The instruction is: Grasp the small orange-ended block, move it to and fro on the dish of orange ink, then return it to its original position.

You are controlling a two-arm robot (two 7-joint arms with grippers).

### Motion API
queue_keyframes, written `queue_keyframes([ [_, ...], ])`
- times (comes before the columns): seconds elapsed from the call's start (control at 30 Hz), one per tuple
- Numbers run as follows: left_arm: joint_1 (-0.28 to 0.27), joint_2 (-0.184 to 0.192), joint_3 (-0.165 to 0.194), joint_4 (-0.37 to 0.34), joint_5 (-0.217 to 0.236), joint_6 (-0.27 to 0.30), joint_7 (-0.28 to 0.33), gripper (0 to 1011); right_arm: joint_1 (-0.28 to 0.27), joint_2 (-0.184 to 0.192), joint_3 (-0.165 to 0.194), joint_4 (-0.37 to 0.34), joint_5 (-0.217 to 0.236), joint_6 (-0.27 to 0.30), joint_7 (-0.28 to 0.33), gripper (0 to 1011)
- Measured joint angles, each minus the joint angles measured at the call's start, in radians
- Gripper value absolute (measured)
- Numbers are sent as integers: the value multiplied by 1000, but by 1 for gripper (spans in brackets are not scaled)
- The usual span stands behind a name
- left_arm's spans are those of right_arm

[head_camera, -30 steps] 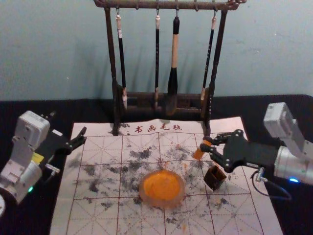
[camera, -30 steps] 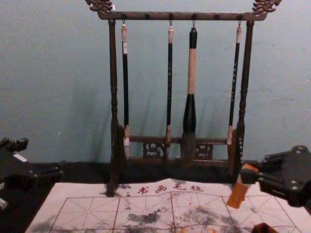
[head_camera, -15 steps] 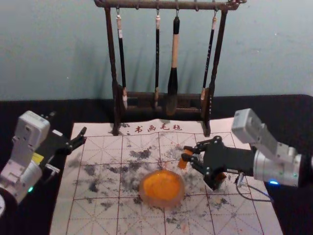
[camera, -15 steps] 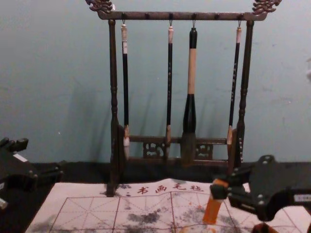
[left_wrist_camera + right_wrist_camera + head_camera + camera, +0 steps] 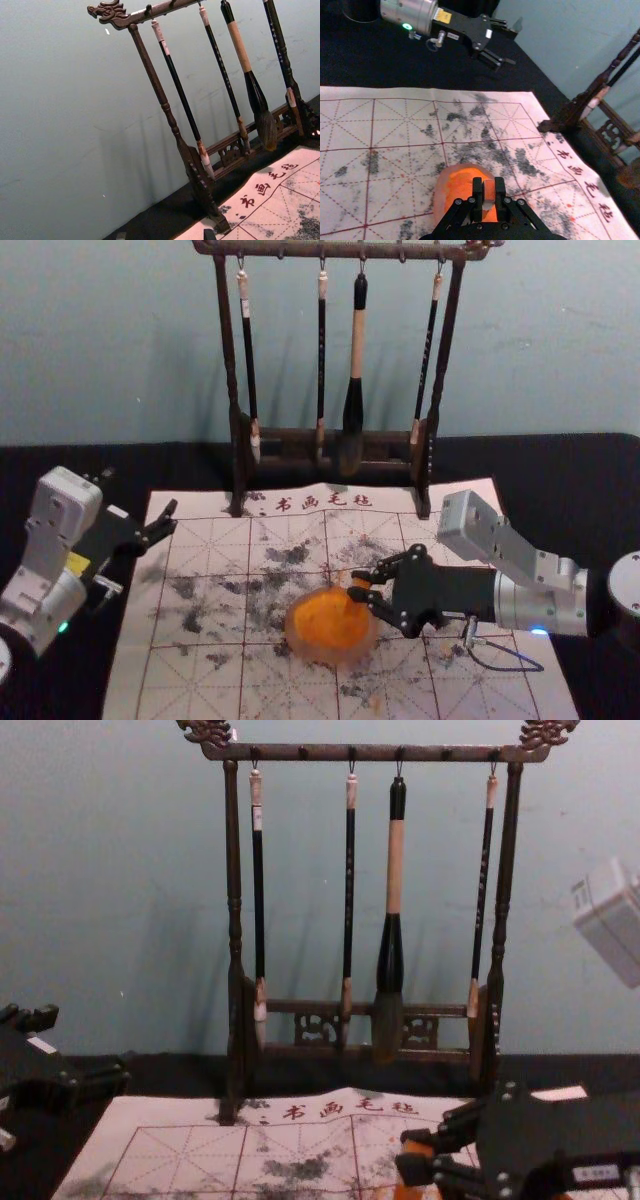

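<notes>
1. At the right rim of the dish [image 5: 330, 658], head view, the right hand [image 5: 357, 584] is clamped on the small block [image 5: 489, 190], partly hidden by its fingers; whether it touches the ink, I can't tell.
2. Leftward, mat [image 5: 180, 680] runs to its edge; the left hand [image 5: 140, 496] is parked there, fingers apart.

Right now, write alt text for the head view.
The right gripper holds a small orange block at the edge of a dish of orange ink on a gridded mat. The open left gripper is farther left; four brushes hang from a rack behind.
</notes>
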Motion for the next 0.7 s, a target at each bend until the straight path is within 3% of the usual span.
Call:
queue_keyframes([
  [0.7, 0, 0, 0, 0, 0, 0, 0, 1001, 16, -26, -42, 12, 4, -5, 27, 119],
])
